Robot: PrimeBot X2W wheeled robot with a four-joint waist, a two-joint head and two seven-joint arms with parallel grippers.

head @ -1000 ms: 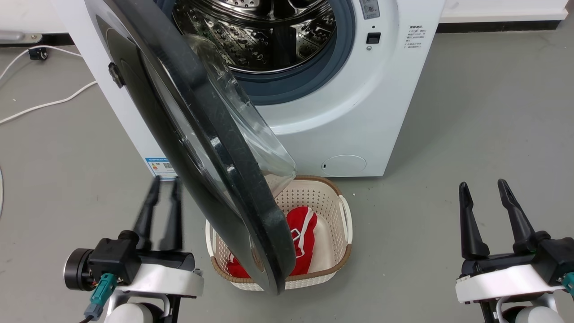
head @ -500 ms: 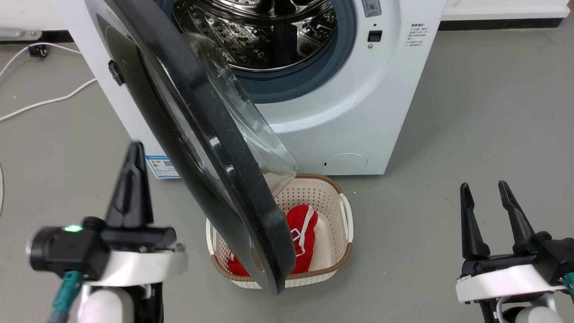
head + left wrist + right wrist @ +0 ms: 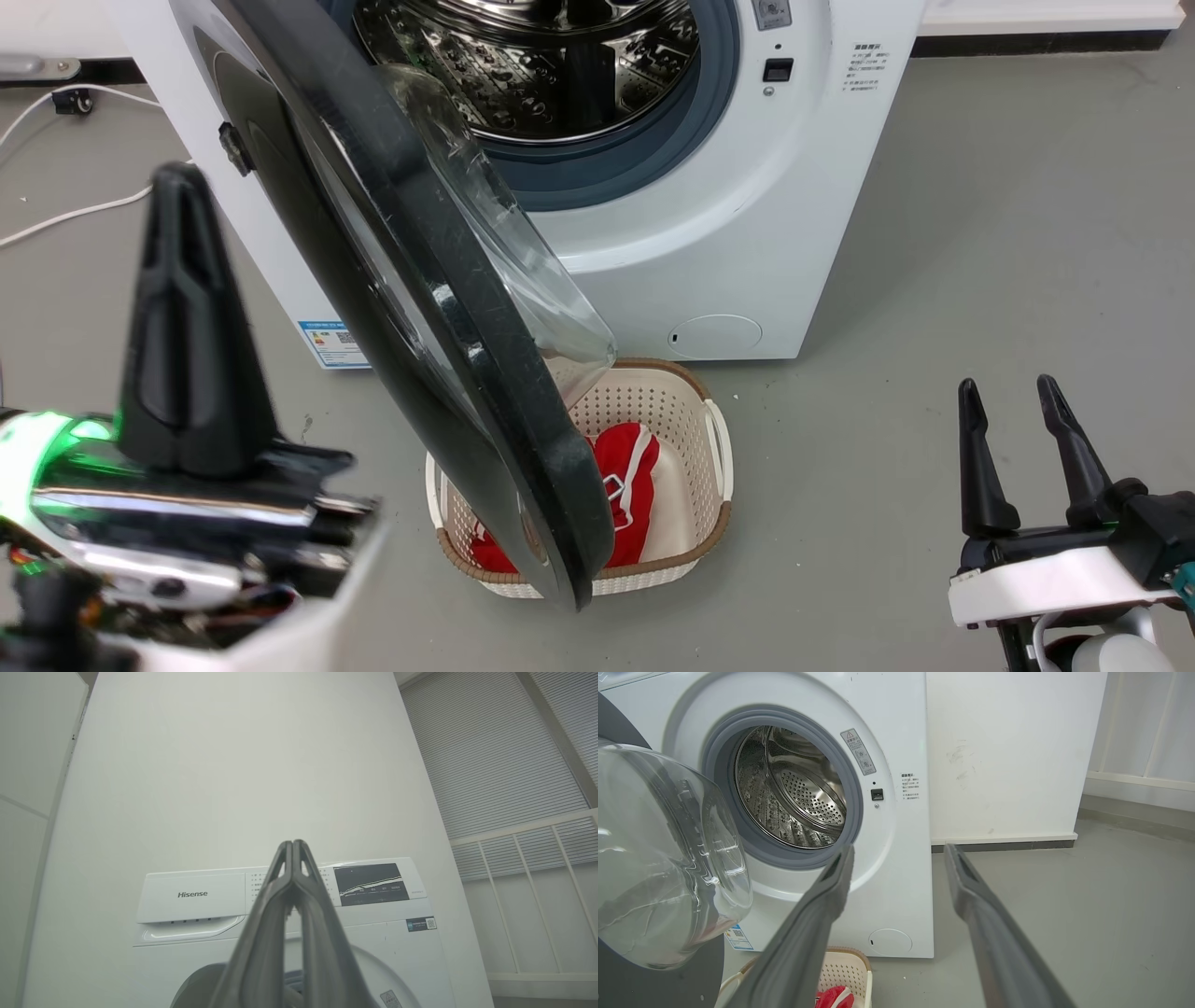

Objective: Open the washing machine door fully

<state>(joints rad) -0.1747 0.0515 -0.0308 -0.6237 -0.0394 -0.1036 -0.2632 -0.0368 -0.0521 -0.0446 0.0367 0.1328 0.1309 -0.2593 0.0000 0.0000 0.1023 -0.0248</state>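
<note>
On my left, my left gripper is raised close to the head camera, its two long dark fingers pressed together with nothing between them. In its wrist view the tips show against the control panel of the white washing machine. Just right of it stands the washing machine door, a large round glossy black disc with a bulging clear glass bowl. It is hinged at the machine's left side and swung out partway. Its lower edge hangs over a cream perforated plastic basket holding a red and white cloth. Behind the door the steel drum lies exposed. Far right, my right gripper hovers over the grey floor, fingers spread wide and empty, well apart from the door.
</note>
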